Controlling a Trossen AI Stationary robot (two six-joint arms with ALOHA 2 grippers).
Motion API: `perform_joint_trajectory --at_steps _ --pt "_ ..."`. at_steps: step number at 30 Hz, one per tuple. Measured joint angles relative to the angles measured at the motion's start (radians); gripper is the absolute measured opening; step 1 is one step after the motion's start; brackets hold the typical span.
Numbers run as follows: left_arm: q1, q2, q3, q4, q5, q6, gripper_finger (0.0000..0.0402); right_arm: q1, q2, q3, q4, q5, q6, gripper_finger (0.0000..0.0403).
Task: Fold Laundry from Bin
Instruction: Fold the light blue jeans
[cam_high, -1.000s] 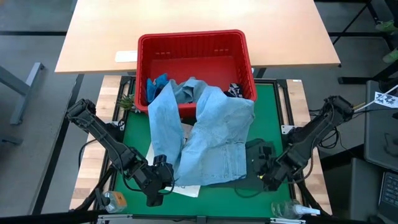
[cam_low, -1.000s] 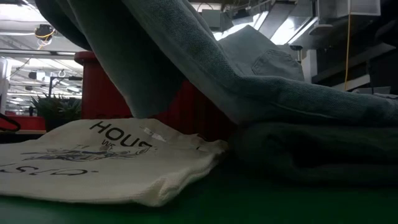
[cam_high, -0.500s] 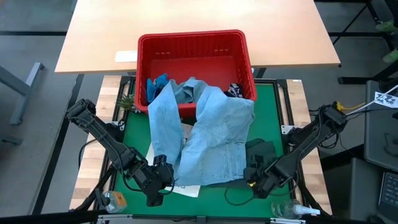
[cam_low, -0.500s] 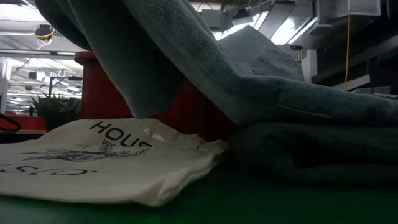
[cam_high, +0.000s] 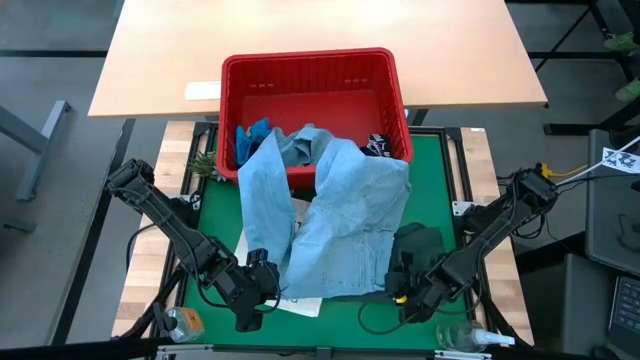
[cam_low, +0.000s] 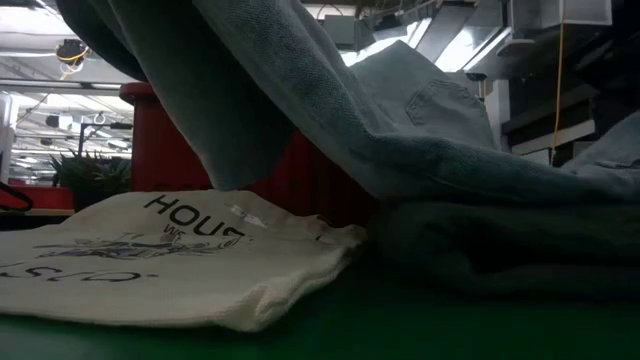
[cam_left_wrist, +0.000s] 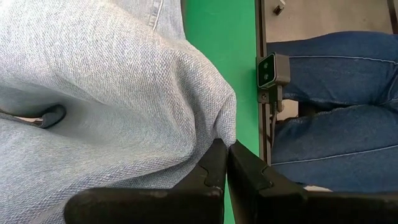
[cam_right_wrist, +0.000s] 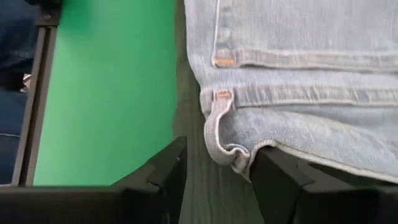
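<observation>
Grippers, near edge of green mat (cam_high: 345, 320): left gripper (cam_high: 262, 278) clenched on the hem of the light blue denim garment (cam_high: 345, 225), fingers (cam_left_wrist: 214, 168) pressed together with cloth between them; right gripper (cam_high: 397, 293) parted, one finger (cam_right_wrist: 165, 174) on each side of the garment's waistband corner, not clamped. White tote bag (cam_low: 150, 255), printed "HOU", lies flat under the denim near the left gripper. Dark green garment (cam_high: 420, 245) lies beneath the denim's right side, just beside the right arm. Denim garment drapes from the mat up over the front rim of the red bin (cam_high: 310, 68). Bright blue garment (cam_high: 253, 133) sits in the bin's left part. Wooden table (cam_high: 300, 25) stands beyond.
</observation>
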Motion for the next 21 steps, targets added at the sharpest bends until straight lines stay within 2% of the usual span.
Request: perform_joint_trajectory --at_steps 4,11,17,21 --pt "0.000 0.000 0.000 0.000 0.000 0.000 0.0000 0.000 0.000 0.000 -0.001 0.007 -0.002 0.0142" --pt "0.000 0.000 0.000 0.000 0.000 0.000 0.0000 0.000 0.000 0.000 -0.001 0.041 -0.062 0.0019" --pt "0.000 0.000 0.000 -0.001 0.000 0.000 0.0000 0.000 -0.018 0.064 -0.115 0.009 -0.101 0.0045" --pt "0.000 0.000 0.000 -0.001 0.000 0.000 0.0000 0.000 -0.032 0.180 -0.322 0.002 -0.103 0.0024"
